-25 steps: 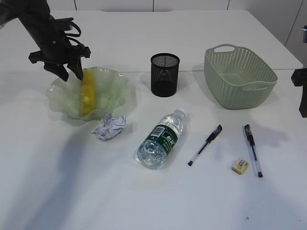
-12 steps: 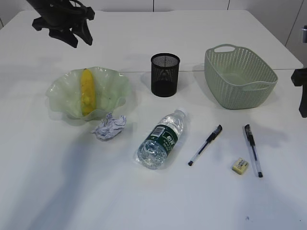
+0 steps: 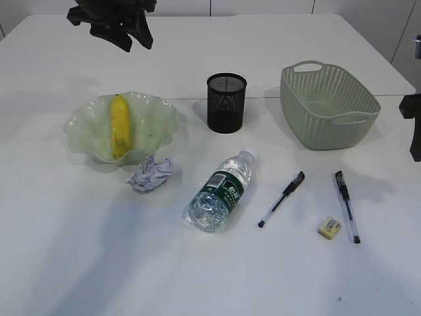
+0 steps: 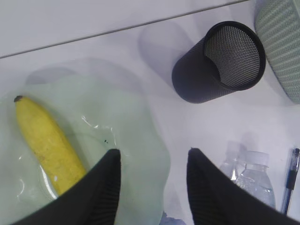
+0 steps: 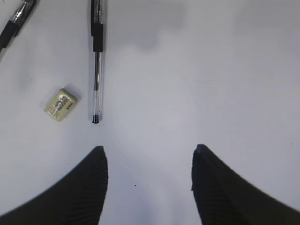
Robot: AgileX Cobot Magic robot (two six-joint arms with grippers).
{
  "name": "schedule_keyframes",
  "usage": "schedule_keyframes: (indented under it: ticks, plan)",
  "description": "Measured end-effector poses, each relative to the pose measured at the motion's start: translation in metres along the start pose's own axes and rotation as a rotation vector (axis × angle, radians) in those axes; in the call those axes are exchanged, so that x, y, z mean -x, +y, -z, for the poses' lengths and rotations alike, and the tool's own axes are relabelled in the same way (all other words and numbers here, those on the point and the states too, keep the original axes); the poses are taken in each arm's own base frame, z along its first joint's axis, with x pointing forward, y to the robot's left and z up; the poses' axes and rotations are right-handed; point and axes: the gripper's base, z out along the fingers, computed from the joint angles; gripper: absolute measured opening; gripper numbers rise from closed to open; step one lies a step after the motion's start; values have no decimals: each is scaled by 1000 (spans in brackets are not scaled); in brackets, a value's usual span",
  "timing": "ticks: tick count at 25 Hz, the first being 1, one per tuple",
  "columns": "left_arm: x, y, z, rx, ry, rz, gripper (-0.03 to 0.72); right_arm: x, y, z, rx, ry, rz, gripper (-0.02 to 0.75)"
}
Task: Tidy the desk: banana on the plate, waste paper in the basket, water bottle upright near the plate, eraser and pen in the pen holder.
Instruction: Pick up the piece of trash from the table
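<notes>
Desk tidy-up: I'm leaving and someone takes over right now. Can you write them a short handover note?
Left end effector: open, empty, raised above the plate.
Right end effector: open, empty, hovering over bare table near the eraser.
Done: banana lies on the plate.
Left: waste paper sits on the table in front of the plate, basket empty; bottle lies on its side; two pens and the eraser lie on the table; pen holder empty.

white table (image 3: 79, 263): plate (image 3: 161, 118), paper ball (image 3: 150, 174), pen holder (image 3: 226, 103), bottle (image 3: 220, 192), basket (image 3: 329, 105), two pens (image 3: 281, 198), eraser (image 3: 329, 228).
</notes>
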Motion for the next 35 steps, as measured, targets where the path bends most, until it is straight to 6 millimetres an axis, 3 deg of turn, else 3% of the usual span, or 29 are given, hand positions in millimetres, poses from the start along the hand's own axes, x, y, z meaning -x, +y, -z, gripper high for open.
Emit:
schedule_keyframes:
  ticks: [12,21,28,35]
  plan:
    - [6,-19,46,-9,-80,-40,330,0,0,0,0,0,0,428]
    - [-10,-29,93,0,-77,-71,347,0,0,0,0,0,0,428]
    - [-33,-43,95,45,-3,-139,347,0,0,0,0,0,0,428]
    - [-69,-51,72,105,152,-204,349,0,0,0,0,0,0,428]
